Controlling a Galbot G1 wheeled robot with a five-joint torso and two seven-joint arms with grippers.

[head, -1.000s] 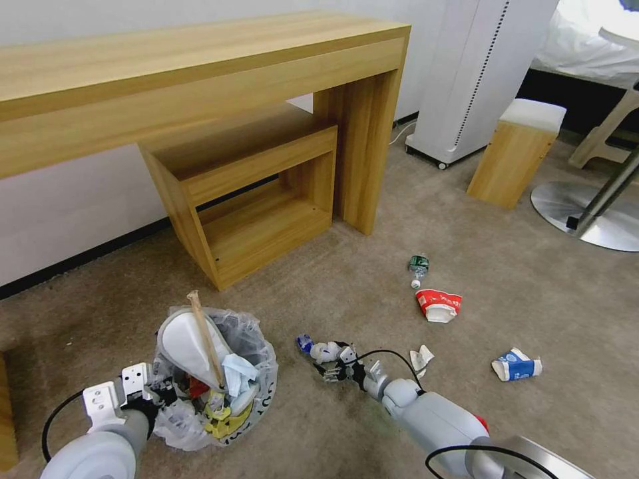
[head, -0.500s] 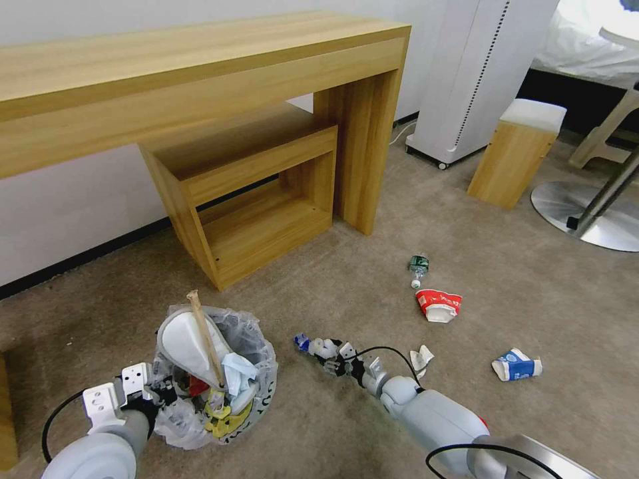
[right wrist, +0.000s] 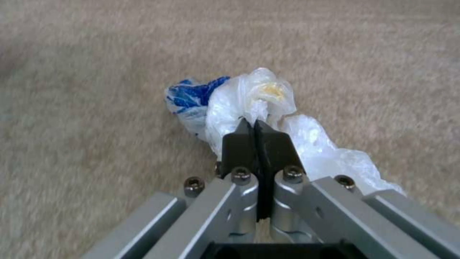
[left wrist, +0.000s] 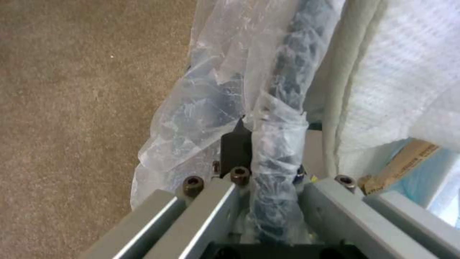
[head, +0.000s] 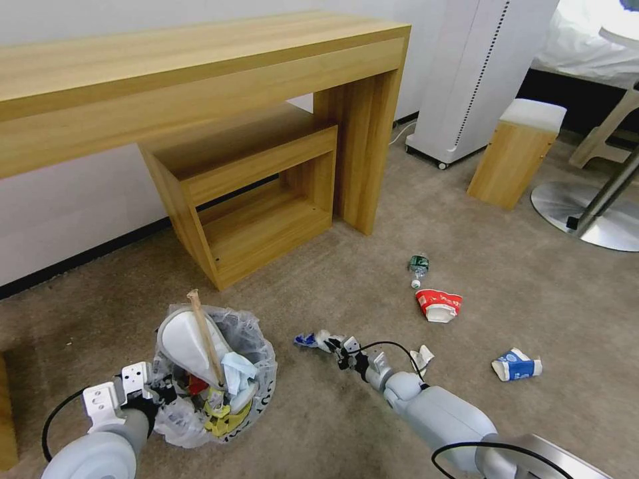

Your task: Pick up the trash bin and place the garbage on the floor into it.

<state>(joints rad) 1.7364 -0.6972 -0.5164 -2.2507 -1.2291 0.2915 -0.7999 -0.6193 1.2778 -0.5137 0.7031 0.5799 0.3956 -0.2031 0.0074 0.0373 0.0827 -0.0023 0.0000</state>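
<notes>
Though its bagged rim is thin and slippery, the trash bin (head: 219,376) on the floor (head: 532,313) sits clamped by the left gripper (left wrist: 249,158). Nearer mid-carpet, the right gripper (right wrist: 256,131), pinched shut, grips 1 soft, featherlight plastic wrapper (right wrist: 249,97).

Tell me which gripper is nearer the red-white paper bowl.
Right. The right gripper, shut on a crumpled plastic wrapper, sits nearer the red-white paper bowl; the left gripper grips the trash bin rim, farther away.
</notes>
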